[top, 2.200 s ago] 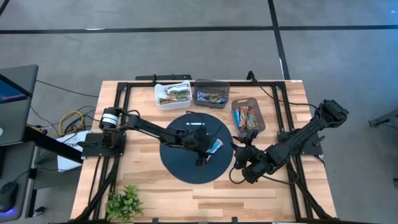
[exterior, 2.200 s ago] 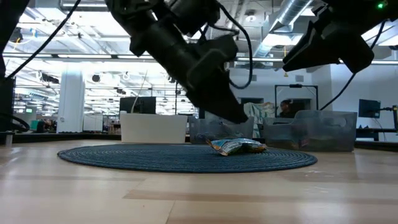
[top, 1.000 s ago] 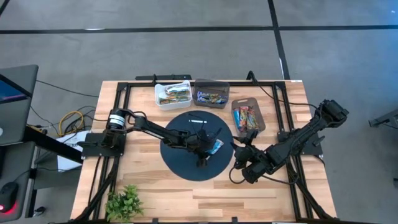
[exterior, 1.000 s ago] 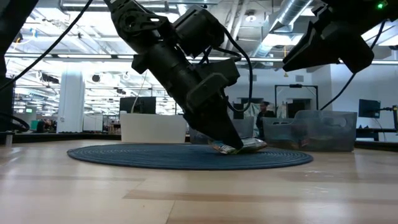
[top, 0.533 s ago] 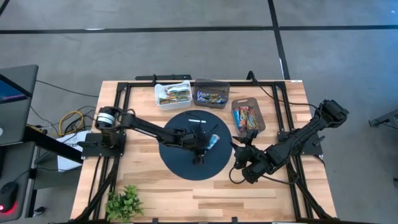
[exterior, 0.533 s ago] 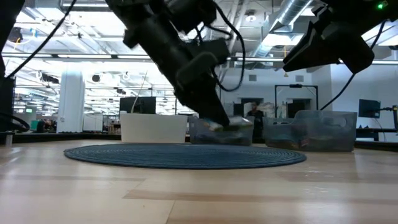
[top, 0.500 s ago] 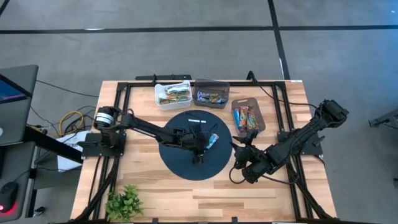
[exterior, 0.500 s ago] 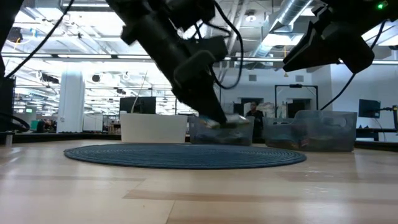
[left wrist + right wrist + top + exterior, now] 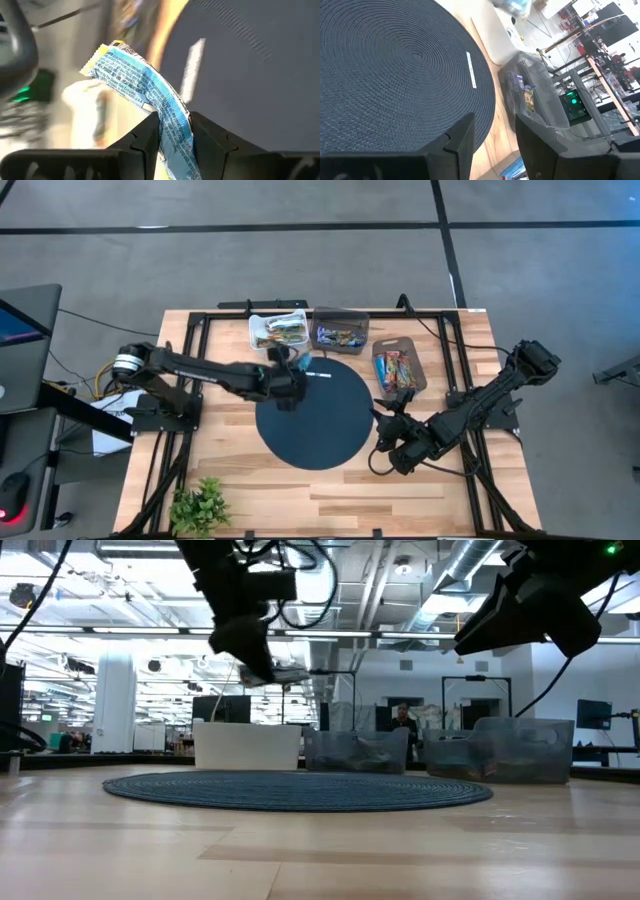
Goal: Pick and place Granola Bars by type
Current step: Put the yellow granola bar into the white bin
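The high view looks straight down on the whole wooden table [image 9: 240,480], taking in both arms and the round dark mat [image 9: 318,420]. The low view sits at tabletop height and looks level across that same mat [image 9: 300,790] into the room behind. Each wrist view sits close above the mat [image 9: 260,65] [image 9: 385,70], looking forward past its own fingers, and both share the thin white strip [image 9: 192,67] [image 9: 471,70].

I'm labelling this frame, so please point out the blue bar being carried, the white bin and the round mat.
blue bar [image 9: 145,90], left wrist view: middle of the wrapper, above the left claw.
white bin [image 9: 260,340], high view: its left rim.
round mat [image 9: 315,425], high view: bare centre.
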Available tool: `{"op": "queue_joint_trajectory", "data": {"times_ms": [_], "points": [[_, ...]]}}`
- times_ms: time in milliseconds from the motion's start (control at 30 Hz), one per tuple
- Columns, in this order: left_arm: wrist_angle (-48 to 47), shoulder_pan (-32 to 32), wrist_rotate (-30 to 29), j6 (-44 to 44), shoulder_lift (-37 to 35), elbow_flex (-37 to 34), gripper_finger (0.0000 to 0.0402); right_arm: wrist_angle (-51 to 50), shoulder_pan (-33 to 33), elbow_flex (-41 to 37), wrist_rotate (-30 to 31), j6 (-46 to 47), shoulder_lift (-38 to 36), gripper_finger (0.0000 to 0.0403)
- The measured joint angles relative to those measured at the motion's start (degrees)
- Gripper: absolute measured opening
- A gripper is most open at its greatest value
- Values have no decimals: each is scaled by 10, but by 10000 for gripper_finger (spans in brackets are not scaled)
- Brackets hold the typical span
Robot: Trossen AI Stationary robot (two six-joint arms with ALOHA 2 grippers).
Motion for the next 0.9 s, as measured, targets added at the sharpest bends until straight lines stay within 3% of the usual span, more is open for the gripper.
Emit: {"op": "queue_joint_trajectory", "data": {"times_ms": [133,267,467,633,900], "points": [[-59,46,-61,67,-11,0,98,2,-9,0,0,0,0,134],[-59,110,-70,155,-11,0,98,2,-24,0,-2,0,0,134],[-24,212,-28,235,-11,0,98,2,-46,0,-37,0,0,134],[-4,284,61,264,-5,0,98,2,-56,0,-45,0,0,134],[7,341,130,266,-1,0,100,2,-55,0,-45,0,0,134]]}}
